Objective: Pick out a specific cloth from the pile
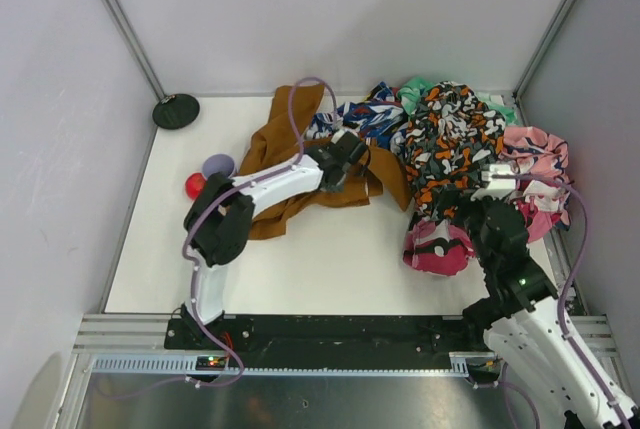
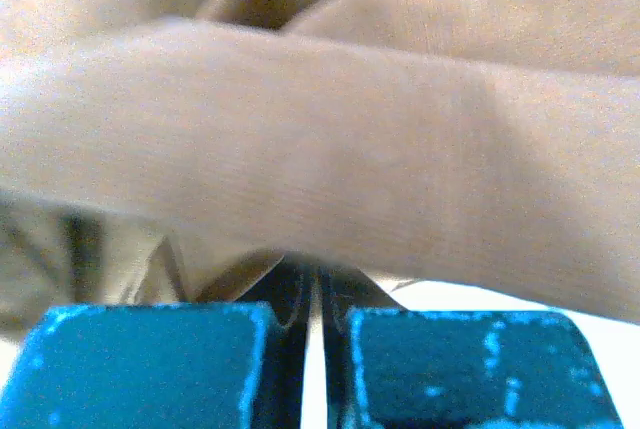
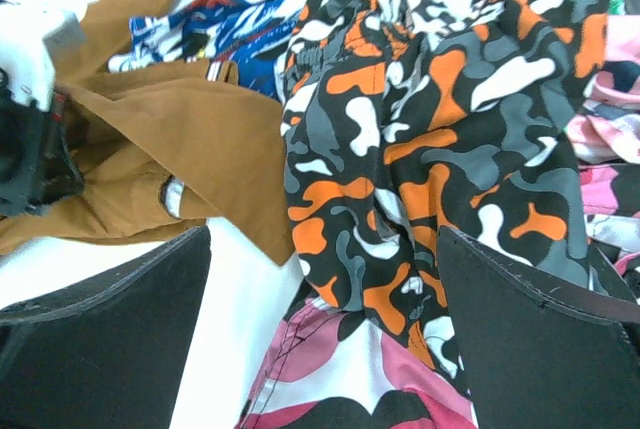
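Observation:
The cloth (image 1: 275, 149), plain rust-brown, lies spread left of the pile (image 1: 450, 139) of patterned garments at the back right. My left gripper (image 1: 345, 157) sits on the cloth's right part. In the left wrist view its blue pads (image 2: 160, 369) stand almost together, and their tips (image 2: 312, 284) run under a thick fold of the cloth (image 2: 320, 149). My right gripper (image 1: 492, 181) hovers over the pile's near side. Its black fingers (image 3: 100, 329) are spread wide around nothing, above orange-black-white camouflage fabric (image 3: 420, 149) and a pink camouflage piece (image 3: 340, 379). The cloth (image 3: 200, 139) shows at the left of that view.
A blue-white print piece (image 1: 360, 119) and mint green fabric (image 1: 415, 94) lie at the pile's back. A black disc (image 1: 176, 110), a purple bowl (image 1: 218, 165) and a red ball (image 1: 195, 185) sit at the left. Grey walls enclose the white table (image 1: 340, 259).

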`<action>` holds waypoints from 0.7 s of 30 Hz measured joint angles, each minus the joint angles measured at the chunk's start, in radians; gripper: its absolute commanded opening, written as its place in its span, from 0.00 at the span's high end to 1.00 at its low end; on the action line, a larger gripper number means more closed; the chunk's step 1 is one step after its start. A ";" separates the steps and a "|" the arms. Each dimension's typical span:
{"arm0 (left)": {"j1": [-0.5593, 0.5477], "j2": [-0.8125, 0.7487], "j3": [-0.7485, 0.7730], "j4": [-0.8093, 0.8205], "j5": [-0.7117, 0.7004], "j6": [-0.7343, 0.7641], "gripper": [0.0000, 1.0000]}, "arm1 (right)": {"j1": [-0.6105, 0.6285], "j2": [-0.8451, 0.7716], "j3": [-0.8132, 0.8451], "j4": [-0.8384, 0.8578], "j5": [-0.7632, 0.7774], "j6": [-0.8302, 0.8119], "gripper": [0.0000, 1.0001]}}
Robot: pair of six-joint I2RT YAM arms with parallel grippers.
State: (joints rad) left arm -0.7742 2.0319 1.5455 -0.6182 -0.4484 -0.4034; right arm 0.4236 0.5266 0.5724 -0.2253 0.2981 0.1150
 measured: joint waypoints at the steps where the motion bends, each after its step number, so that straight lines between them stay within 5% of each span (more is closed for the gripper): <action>1: 0.001 -0.020 0.024 -0.016 -0.010 0.022 0.99 | 0.000 -0.027 -0.011 0.002 0.012 0.007 0.01; 9: -0.008 -0.252 0.363 -0.062 0.042 0.198 0.99 | 0.000 -0.146 -0.069 0.046 0.038 0.031 0.01; 21: -0.258 -0.438 0.757 -0.036 0.068 0.451 0.99 | 0.000 -0.156 -0.073 0.086 0.024 0.031 0.01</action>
State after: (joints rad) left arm -1.0325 1.5944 2.3024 -0.6540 -0.3801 0.0471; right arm 0.4236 0.3710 0.4995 -0.1394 0.3222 0.1459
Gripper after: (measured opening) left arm 0.017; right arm 0.993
